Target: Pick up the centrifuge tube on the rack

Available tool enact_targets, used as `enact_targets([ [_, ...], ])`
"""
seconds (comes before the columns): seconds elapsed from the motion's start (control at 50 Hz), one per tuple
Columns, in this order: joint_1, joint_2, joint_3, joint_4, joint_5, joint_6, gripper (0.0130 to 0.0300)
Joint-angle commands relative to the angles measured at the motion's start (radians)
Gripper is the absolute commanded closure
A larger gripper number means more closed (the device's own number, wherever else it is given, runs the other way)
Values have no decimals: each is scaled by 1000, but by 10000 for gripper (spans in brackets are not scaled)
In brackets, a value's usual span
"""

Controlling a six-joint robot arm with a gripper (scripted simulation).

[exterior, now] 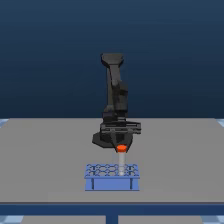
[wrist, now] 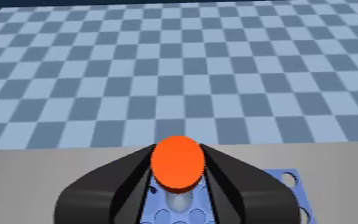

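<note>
hand [exterior: 120,145] clamped on centrifuge tube [exterior: 121,161] cap | tube upright, lower end at rack [exterior: 112,177] top, seating unclear | wrist view: tube body mostly hidden by cap, rack cut off | tabletop [exterior: 45,160] grey

Slender whitish translucent tube [exterior: 121,164] with round orange-red cap, standing upright, lower end in a hole toward the exterior view's right of the rack [exterior: 112,182]. Cap up between the claw's [exterior: 121,145] black fingers [wrist: 113,185]. Low blue rectangular rack, round holes on top, two dark vertical marks in front, resting on the grey counter [exterior: 45,160].
</note>
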Motion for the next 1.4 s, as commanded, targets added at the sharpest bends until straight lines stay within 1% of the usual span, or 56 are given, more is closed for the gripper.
enact_targets([
  [0.02,0,-7,-7,91,11,-115,300],
  [0.04,0,-7,-7,91,11,-115,300],
  [0.06,0,-10,-9,131,13,-155,300],
  [0.1,0,-10,-9,131,13,-155,300],
  [0.16,0,-16,-14,210,16,-235,300],
  [0.2,0,-16,-14,210,16,-235,300],
  [0.26,0,-21,-19,289,18,-315,300],
  [0.3,0,-21,-19,289,18,-315,300],
  [0.36,0,-26,-24,369,19,-395,300],
  [0.4,0,-26,-24,369,19,-395,300],
  [0.46,0,-31,-29,448,19,-475,300],
  [0.5,0,-31,-29,448,19,-475,300],
  [0.56,0,-36,-34,527,19,-555,300],
  [0.6,0,-36,-34,527,19,-555,300],
  [0.66,0,-41,-40,607,18,-635,300],
  [0.7,0,-41,-40,607,18,-635,300],
  [0.76,0,-46,-45,686,16,-715,300],
  [0.8,0,-46,-45,686,16,-715,300],
  [0.86,0,-51,-51,766,13,-795,300],
  [0.9,0,-51,-51,766,13,-795,300],
  [0.96,0,-56,-57,845,8,-875,300],
  [1.0,0,-56,-57,845,8,-875,300],
  [1.06,0,-62,-64,924,3,-955,300],
  [1.1,0,-62,-64,924,3,-955,300],
  [1.16,0,-67,-71,1000,-3,-1032,300],
  [1.2,0,-67,-71,1000,-3,-1032,300],
  [1.26,0,-73,-79,1069,-10,-1102,300],
  [1.4,0,-78,-86,1130,-18,-1163,300],
])
